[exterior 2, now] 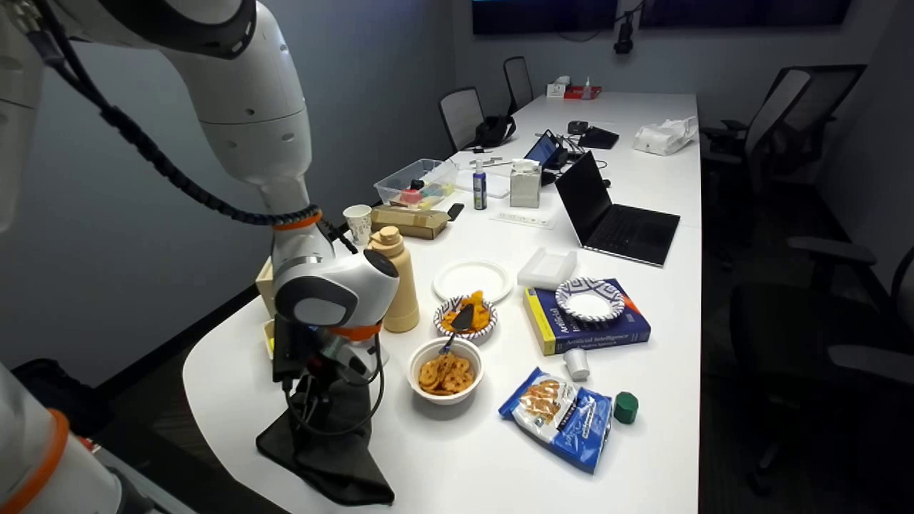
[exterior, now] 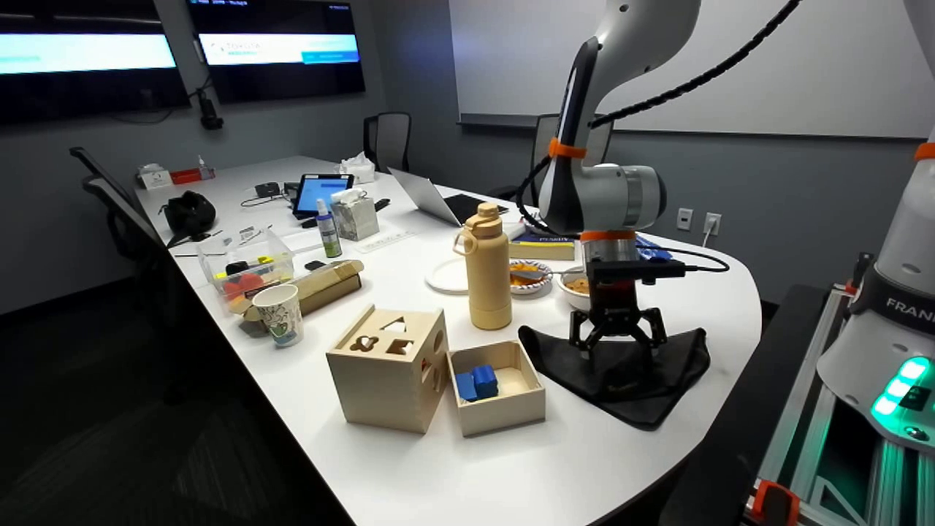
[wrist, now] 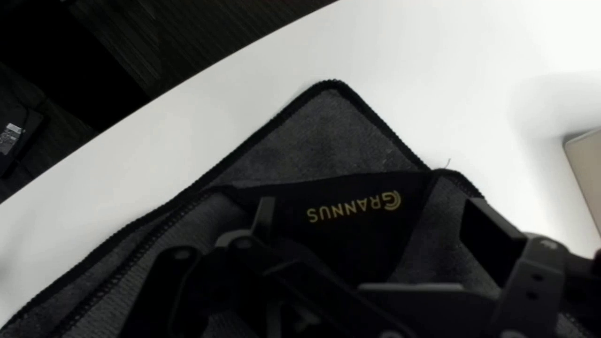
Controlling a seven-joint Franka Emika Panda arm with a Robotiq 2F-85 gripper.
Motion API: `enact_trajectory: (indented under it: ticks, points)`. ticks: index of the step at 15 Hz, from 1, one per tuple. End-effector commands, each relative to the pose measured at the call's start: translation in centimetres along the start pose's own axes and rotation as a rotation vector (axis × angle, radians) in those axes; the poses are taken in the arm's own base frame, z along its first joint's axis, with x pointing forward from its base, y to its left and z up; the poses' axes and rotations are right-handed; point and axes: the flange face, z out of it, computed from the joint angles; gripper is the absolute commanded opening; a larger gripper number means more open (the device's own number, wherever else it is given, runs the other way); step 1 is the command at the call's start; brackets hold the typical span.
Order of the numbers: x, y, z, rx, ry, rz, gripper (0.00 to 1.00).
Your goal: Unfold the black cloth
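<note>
Lying folded beneath gripper (exterior: 619, 352), black cloth (exterior: 630, 383), bare table (wrist: 197, 117) to nearest edge

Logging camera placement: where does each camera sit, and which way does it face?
Exterior view: raised, near end of the table, facing wall screens; arm, base, gripper show.
Exterior view: same end, raised, facing down the table past a snack bag; arm at picture left.
Wrist view: above the gripper, facing down at the black cloth; fingers show.
Both exterior views share the peach bottle.

The worktop (exterior: 467, 475) is bright — the floor (exterior: 146, 409) past its edge, dark. In an exterior view, wall screens (exterior: 281, 50) glow.
</note>
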Motion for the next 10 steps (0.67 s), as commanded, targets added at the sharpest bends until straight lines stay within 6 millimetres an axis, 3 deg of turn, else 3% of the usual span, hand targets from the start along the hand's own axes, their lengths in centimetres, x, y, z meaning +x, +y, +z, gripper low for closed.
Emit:
enact_trajectory:
  ticks: [1,3,10]
  points:
    - [1.3,-0.4,1.0,0.022,0.006,0.003,1.00]
    - [1.7,-0.5,1.3,0.023,0.002,0.003,0.72]
    - [0.5,0.1,1.2,0.028,-0.004,-0.012,0.18]
